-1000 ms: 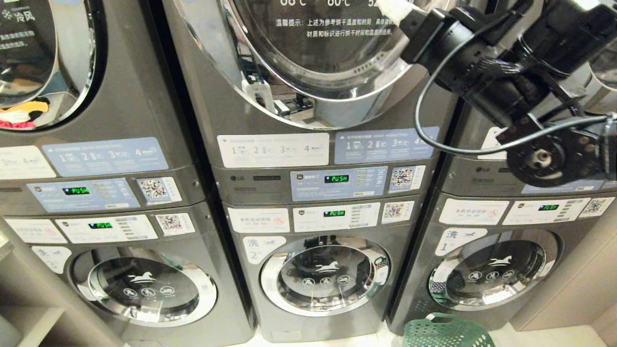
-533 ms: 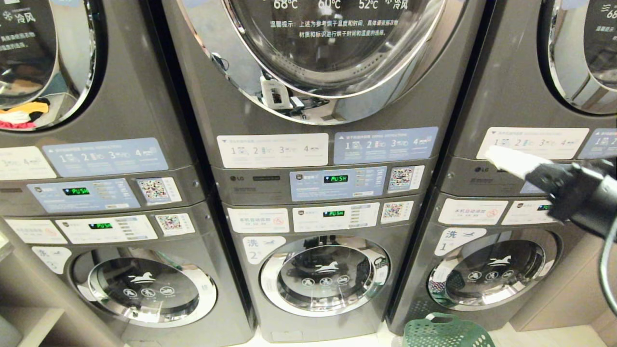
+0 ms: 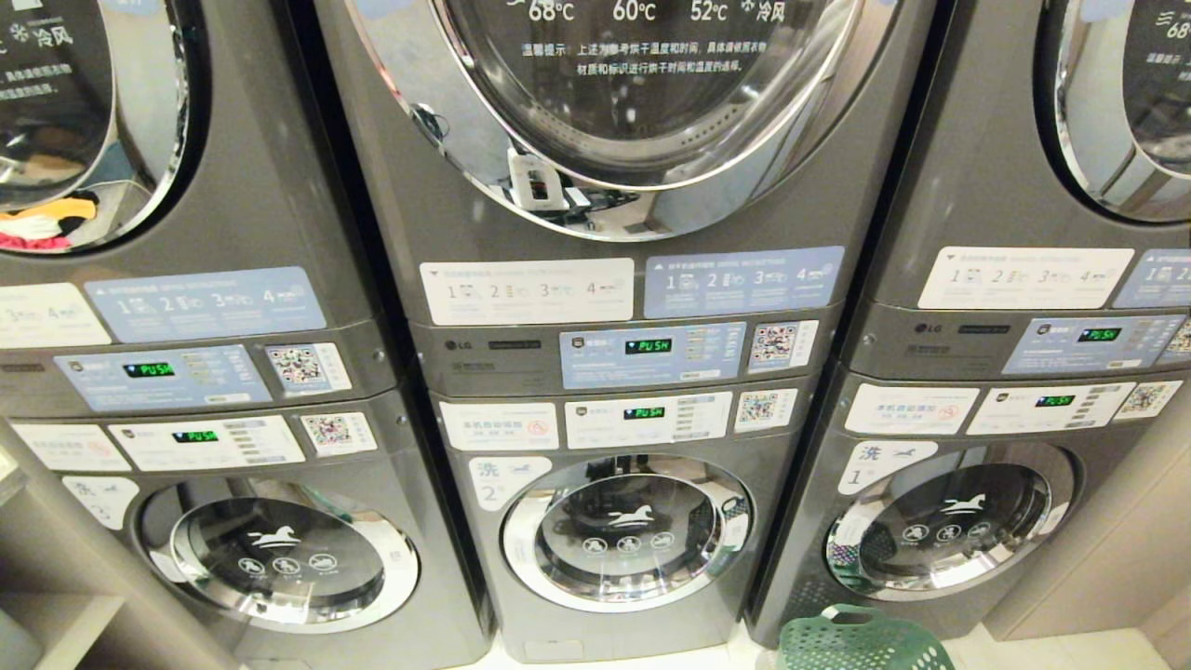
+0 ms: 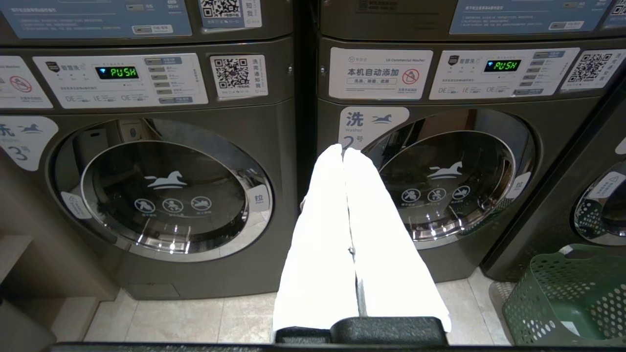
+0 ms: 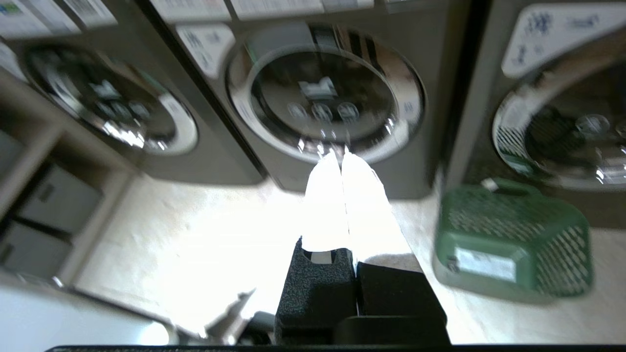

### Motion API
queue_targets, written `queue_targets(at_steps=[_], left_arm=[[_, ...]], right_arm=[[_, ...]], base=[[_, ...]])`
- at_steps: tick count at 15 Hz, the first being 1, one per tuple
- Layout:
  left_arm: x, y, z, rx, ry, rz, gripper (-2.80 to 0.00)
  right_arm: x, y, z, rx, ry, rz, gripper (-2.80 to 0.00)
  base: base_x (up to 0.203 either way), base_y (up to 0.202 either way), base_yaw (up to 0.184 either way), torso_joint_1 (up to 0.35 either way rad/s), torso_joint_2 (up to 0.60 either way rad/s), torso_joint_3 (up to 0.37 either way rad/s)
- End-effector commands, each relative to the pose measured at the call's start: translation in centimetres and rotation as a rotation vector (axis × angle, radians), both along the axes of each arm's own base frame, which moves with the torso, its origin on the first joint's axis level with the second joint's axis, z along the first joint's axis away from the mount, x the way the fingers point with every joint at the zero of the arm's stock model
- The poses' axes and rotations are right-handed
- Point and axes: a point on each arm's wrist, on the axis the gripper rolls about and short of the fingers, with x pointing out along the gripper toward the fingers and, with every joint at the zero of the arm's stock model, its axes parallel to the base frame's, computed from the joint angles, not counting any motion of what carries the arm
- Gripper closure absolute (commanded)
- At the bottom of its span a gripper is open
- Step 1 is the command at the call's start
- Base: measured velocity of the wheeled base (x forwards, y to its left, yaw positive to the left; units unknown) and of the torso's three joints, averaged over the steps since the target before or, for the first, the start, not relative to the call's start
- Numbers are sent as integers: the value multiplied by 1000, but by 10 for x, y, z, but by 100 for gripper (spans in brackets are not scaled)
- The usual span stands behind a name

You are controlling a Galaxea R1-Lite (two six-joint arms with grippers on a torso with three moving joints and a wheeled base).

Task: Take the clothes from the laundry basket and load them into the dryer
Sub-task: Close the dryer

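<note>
The middle upper dryer (image 3: pixel 642 93) has its round glass door lying flat against the front. A green laundry basket (image 3: pixel 861 640) stands on the floor at the lower right, and no clothes show in the part I can see. Neither arm is in the head view. My left gripper (image 4: pixel 343 152) hangs shut and empty in front of washer number 2, with the basket (image 4: pixel 572 293) off to its side. My right gripper (image 5: pixel 341 157) is also shut and empty, low over the floor tiles, beside the basket (image 5: pixel 513 244).
Three stacked grey machines fill the view, dryers above and washers (image 3: pixel 628 530) below, all doors shut. Coloured laundry (image 3: pixel 42 223) is reflected in the shiny rim of the left dryer's door. A low shelf (image 3: pixel 56 614) stands at the far left. Pale floor tiles (image 4: pixel 195 318) lie before the machines.
The right arm was raised in front of the middle dryer door, then swung down along the right side and dropped out of the head view. The left arm has kept still.
</note>
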Motion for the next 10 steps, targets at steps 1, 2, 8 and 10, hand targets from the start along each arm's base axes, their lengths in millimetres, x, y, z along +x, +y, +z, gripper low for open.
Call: queue_targets(at_steps=[1, 2, 8, 10], left_arm=[[0, 0, 0, 0, 2, 1, 0], [0, 0, 0, 0, 1, 1, 0], [0, 0, 0, 0, 0, 1, 0], [0, 0, 0, 0, 2, 1, 0]], right_arm=[[-22, -1, -16, -97, -81, -12, 0], [-25, -3, -21, -133, -130, -93, 0], [-36, -6, -36, -253, -225, -274, 0], [-36, -6, -36, -256, -224, -265, 0]], base=[[0, 0, 0, 0, 0, 0], [0, 0, 0, 0, 0, 0], [0, 0, 0, 0, 0, 0], [0, 0, 0, 0, 0, 0]])
